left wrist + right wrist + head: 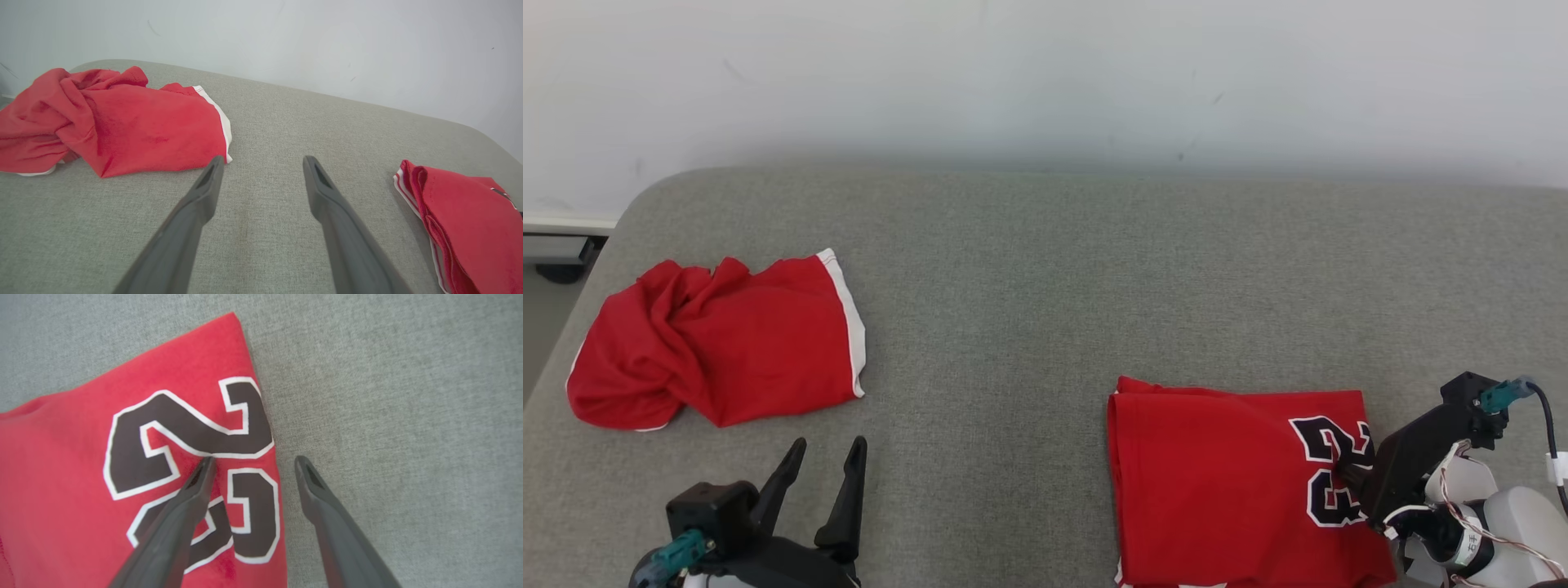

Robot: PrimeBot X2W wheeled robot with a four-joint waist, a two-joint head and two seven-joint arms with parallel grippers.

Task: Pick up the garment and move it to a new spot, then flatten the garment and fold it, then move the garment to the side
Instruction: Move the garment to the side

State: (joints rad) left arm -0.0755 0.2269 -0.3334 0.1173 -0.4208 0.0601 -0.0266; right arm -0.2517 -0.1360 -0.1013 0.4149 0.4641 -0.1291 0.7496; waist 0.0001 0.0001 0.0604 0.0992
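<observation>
A crumpled red garment with white trim [719, 339] lies at the left of the grey padded surface [1029, 286]. My left gripper [827, 445] stands open just in front of it, with nothing between the fingers. In the left wrist view the crumpled garment [122, 122] sits ahead and left of the open left gripper [263, 161]. A folded red jersey with a black number [1225, 482] lies flat at the lower right. My right gripper [1339, 469] hangs over its right edge, open [253, 459]. One finger is over the jersey's number [184, 433], the other over bare surface.
A white wall [1045, 73] runs behind the grey surface. The surface's rounded left corner [645, 192] drops to the floor, where a dark object [560, 269] sits by the baseboard. In the left wrist view the folded jersey [470, 220] lies at the right.
</observation>
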